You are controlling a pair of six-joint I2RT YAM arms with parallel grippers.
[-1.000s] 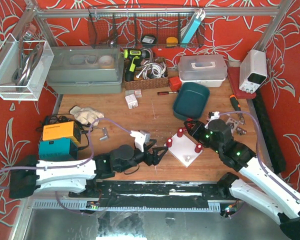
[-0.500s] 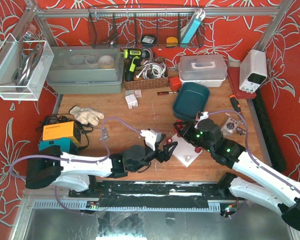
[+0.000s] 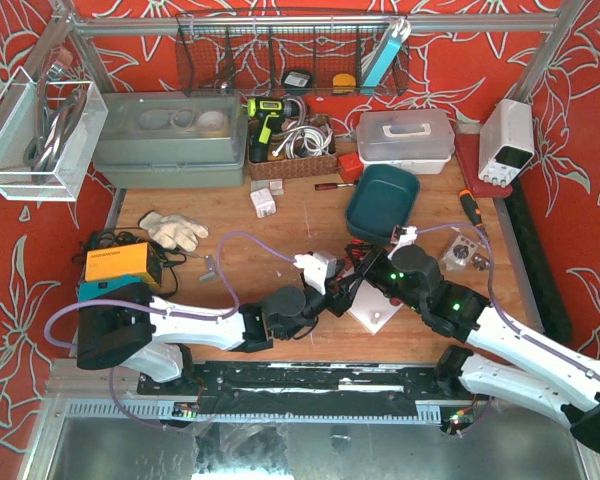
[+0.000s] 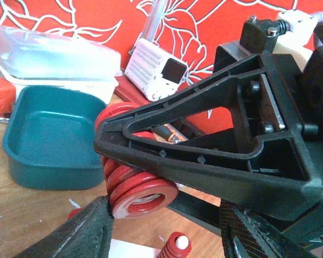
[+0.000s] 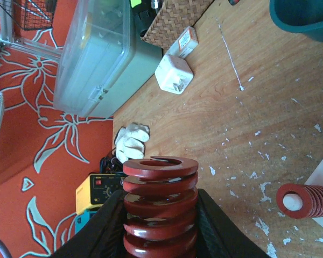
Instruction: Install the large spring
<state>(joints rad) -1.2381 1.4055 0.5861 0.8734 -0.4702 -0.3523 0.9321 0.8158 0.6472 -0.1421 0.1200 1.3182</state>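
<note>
Right gripper (image 5: 160, 217) clamped on the spring (image 5: 160, 185), holding it above the table (image 5: 258, 107) next to the white plate (image 3: 373, 314); left gripper (image 4: 169, 232) jaws apart, spring just above one of its fingers.

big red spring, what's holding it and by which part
The right gripper holds the big red spring across its sides, one finger on each side of the coils. Its end coils stick out past the fingertips.

Wooden table (image 3: 310, 215), teal bin (image 3: 382, 200), white glove (image 3: 175, 231), wicker basket (image 3: 290, 168), white base plate (image 3: 377, 318)
</note>
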